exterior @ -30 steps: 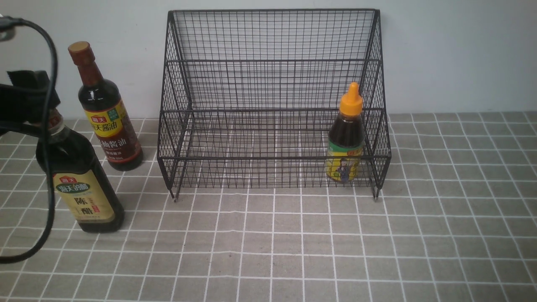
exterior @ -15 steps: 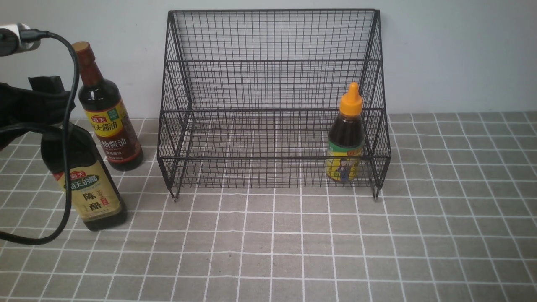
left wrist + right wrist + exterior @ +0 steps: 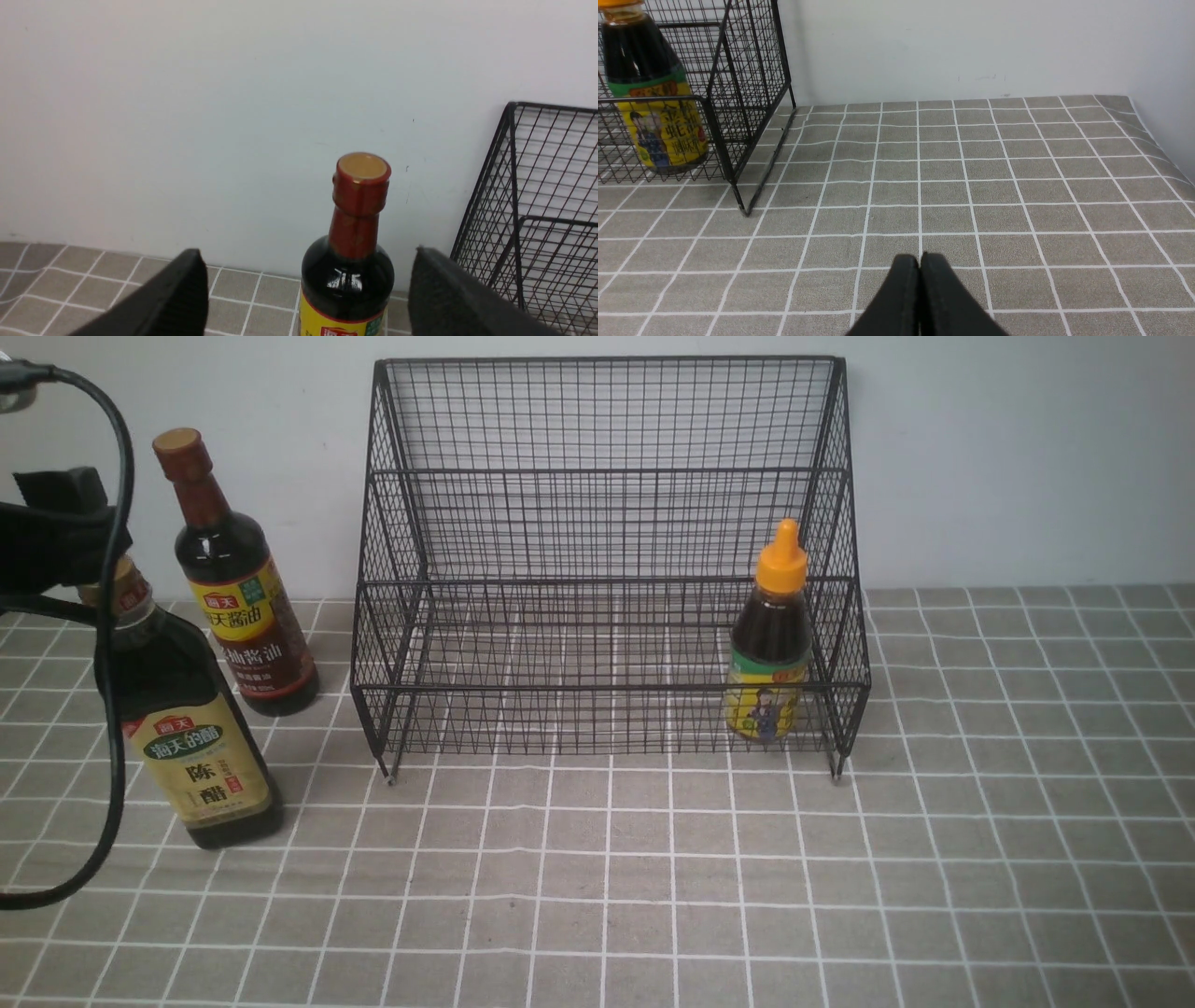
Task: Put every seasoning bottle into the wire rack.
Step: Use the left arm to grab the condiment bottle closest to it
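The black wire rack stands at the back centre. The small orange-nozzle bottle stands in its lower tier at the right end and also shows in the right wrist view. The tall slim brown-capped bottle stands on the cloth left of the rack. The wide gold-capped bottle stands in front of it. My left gripper is at the wide bottle's cap. In the left wrist view it is open and empty, with the tall bottle beyond it. My right gripper is shut and empty over the cloth.
A grey checked tablecloth covers the table and a pale wall runs close behind the rack. A black cable hangs from my left arm in front of the wide bottle. The table's right edge shows in the right wrist view.
My left gripper swung right over the wide bottle's neck, then back left, so the gold cap shows again. The wide bottle has shifted slightly to the right.
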Controlling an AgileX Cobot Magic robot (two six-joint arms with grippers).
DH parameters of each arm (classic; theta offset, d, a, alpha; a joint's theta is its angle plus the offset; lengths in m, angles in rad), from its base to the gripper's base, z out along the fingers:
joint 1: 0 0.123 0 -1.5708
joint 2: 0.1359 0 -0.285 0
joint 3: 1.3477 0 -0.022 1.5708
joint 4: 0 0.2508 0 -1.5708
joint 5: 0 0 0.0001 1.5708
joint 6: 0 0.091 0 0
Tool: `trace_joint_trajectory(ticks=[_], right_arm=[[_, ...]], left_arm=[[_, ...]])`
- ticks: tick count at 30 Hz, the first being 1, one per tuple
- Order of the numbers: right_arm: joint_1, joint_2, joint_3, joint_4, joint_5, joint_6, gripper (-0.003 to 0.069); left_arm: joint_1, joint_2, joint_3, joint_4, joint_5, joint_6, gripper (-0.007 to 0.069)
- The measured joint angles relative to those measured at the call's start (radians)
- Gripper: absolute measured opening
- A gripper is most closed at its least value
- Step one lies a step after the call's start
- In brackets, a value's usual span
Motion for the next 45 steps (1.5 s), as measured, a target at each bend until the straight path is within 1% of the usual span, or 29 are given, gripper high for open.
trace_joint_trajectory(ticks=[3,6,8,12,19,24,31,33,35,36,37,42,45], right_arm=[[0.000,0.000,0.000,0.000,0.000,0.000,-0.0012],[0.000,0.000,0.000,0.000,0.000,0.001,-0.0012],[0.000,0.000,0.000,0.000,0.000,0.001,-0.0012],[0.000,0.000,0.000,0.000,0.000,0.001,-0.0012],[0.000,0.000,0.000,0.000,0.000,0.002,-0.0012],[0.000,0.000,0.000,0.000,0.000,0.002,-0.0012],[0.000,0.000,0.000,0.000,0.000,0.002,-0.0012],[0.000,0.000,0.000,0.000,0.000,0.002,-0.0012],[0.000,0.000,0.000,0.000,0.000,0.002,-0.0012],[0.000,0.000,0.000,0.000,0.000,0.002,-0.0012],[0.000,0.000,0.000,0.000,0.000,0.002,-0.0012],[0.000,0.000,0.000,0.000,0.000,0.002,-0.0012],[0.000,0.000,0.000,0.000,0.000,0.002,-0.0012]], left_arm=[[-0.010,0.000,0.000,0.000,0.030,-0.001,0.0522],[-0.044,0.000,0.000,0.003,0.047,0.014,0.0522],[-0.062,0.000,0.000,0.014,0.047,0.061,0.0522],[-0.067,0.005,0.000,0.018,0.037,0.130,0.0522],[-0.067,0.071,0.000,0.000,-0.004,0.145,0.0522],[-0.067,0.144,0.000,-0.047,-0.017,0.147,0.0522],[-0.067,0.203,0.000,-0.056,-0.028,0.147,0.0517],[-0.067,0.211,0.000,-0.056,-0.029,0.147,0.0492],[-0.067,0.212,0.000,-0.056,-0.029,0.147,0.0438],[-0.067,0.212,0.000,-0.056,-0.031,0.147,0.0353],[-0.067,0.212,0.000,-0.063,-0.032,0.139,0.0309],[-0.070,0.194,0.002,-0.068,-0.016,0.132,0.0308],[-0.070,0.139,0.012,-0.060,0.034,0.145,0.0304]])
